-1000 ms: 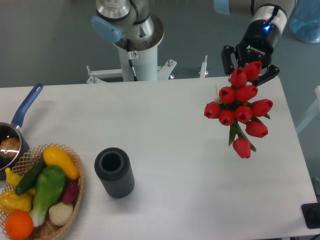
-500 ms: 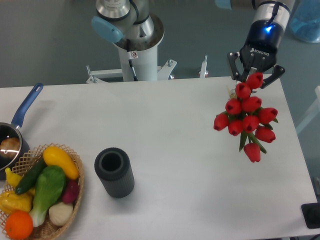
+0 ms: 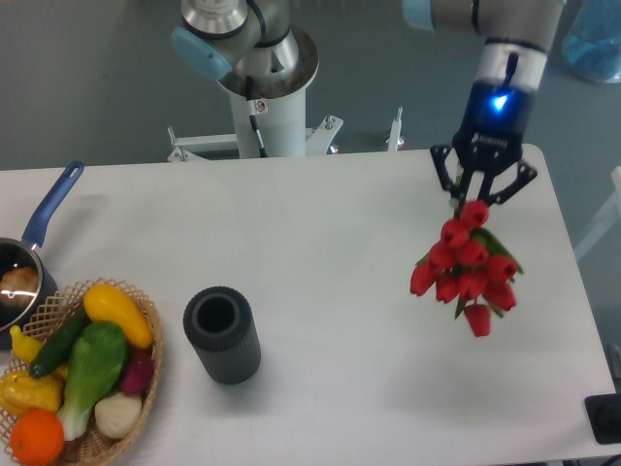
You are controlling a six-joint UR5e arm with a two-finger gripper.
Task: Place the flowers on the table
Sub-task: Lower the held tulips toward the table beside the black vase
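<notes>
The flowers [image 3: 468,269], a bunch of red tulip buds with green leaves, hang over the right side of the white table [image 3: 320,252]. My gripper [image 3: 481,193] points forward and down at a slant and is shut on the stem end, which the buds and fingers hide. The buds dangle below the fingers, towards the camera. Whether the lowest bud touches the tabletop I cannot tell.
A dark ribbed cylindrical vase [image 3: 222,335] stands left of centre. A wicker basket [image 3: 146,374] of vegetables and fruit sits at the front left corner, with a blue-handled pot [image 3: 29,254] behind it. The robot base [image 3: 262,87] stands beyond the far edge.
The gripper has come forward from the far edge and lowered, carrying the flowers with it. The bunch now hangs more compactly below the fingers.
</notes>
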